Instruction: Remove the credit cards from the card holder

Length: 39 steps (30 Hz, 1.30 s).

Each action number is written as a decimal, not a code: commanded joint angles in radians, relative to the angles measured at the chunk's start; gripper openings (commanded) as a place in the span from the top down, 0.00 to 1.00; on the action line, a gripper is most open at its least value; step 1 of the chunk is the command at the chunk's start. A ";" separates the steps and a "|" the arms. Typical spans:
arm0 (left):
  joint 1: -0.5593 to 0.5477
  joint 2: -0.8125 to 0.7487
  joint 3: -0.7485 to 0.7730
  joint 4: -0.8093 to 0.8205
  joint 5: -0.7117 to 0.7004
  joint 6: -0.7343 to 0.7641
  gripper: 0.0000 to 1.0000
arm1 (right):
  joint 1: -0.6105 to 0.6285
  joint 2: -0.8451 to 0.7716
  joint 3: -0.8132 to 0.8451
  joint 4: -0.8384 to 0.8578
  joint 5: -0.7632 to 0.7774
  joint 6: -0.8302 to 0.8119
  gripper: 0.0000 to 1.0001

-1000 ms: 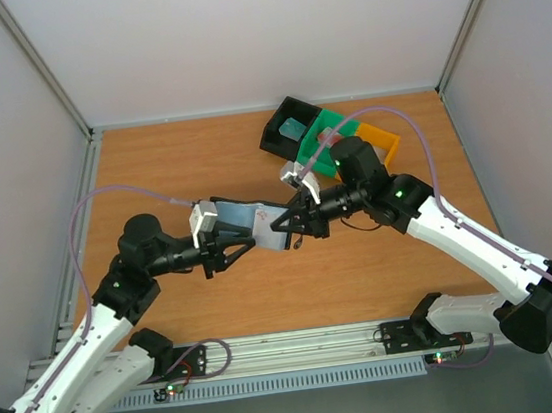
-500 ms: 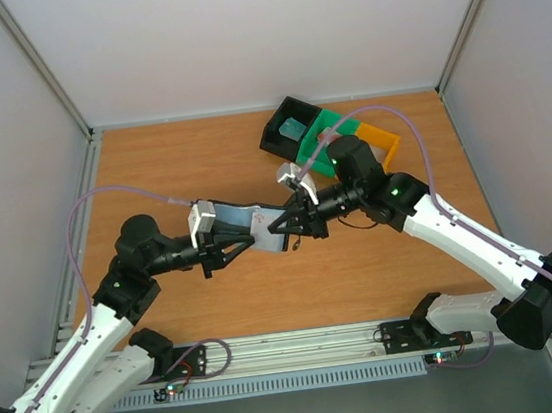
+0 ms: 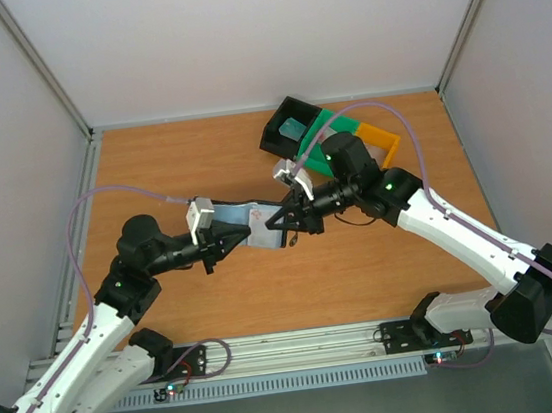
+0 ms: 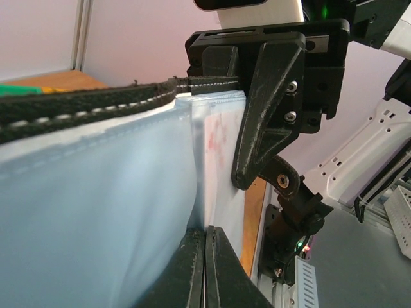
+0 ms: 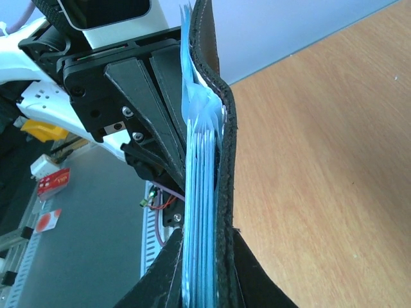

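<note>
The card holder [image 3: 255,219] is held above the table between both grippers, black cover outside, pale blue-grey pockets [image 4: 96,212] inside. My left gripper [image 3: 230,238] is shut on a thin inner leaf at its left end; the fingers [image 4: 221,269] meet with no gap. My right gripper [image 3: 284,222] is shut on the right end, clamping the black cover [image 5: 225,192] and the stack of pockets [image 5: 200,212]. A whitish card with red print [image 4: 218,138] sits in a pocket next to the right fingers [image 4: 266,109]. A teal-blue card [image 3: 294,129] lies in the black tray [image 3: 276,138].
The black tray, a green tray [image 3: 319,127] and an orange tray [image 3: 383,138] stand at the back right, just behind my right arm. Grey walls enclose the wooden table [image 3: 171,169] on three sides.
Both grippers have hardly moved with the card holder. The right wrist has shifted only very slightly left.
</note>
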 commanded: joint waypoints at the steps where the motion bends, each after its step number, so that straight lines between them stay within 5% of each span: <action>1: -0.034 -0.005 0.011 0.110 0.084 0.005 1.00 | 0.000 0.019 0.011 0.118 -0.042 -0.006 0.98; 6: -0.001 -0.029 0.040 0.010 0.073 0.006 1.00 | -0.077 -0.044 -0.030 0.078 -0.137 -0.019 0.93; 19: 0.035 -0.038 0.027 0.046 0.123 -0.002 1.00 | -0.086 -0.071 0.013 -0.106 -0.183 -0.141 0.91; 25: 0.037 -0.076 0.062 -0.091 0.029 0.091 0.42 | -0.086 -0.048 0.080 -0.260 -0.224 -0.233 0.91; 29: 0.038 -0.079 0.069 -0.182 -0.179 0.160 0.21 | -0.086 -0.041 0.109 -0.325 -0.246 -0.259 0.91; 32: 0.038 -0.073 0.051 -0.187 -0.195 0.179 0.05 | -0.085 -0.029 0.116 -0.330 -0.283 -0.256 0.91; 39: 0.039 -0.063 -0.001 -0.026 0.090 0.116 0.01 | -0.084 -0.011 0.125 -0.338 -0.295 -0.255 0.91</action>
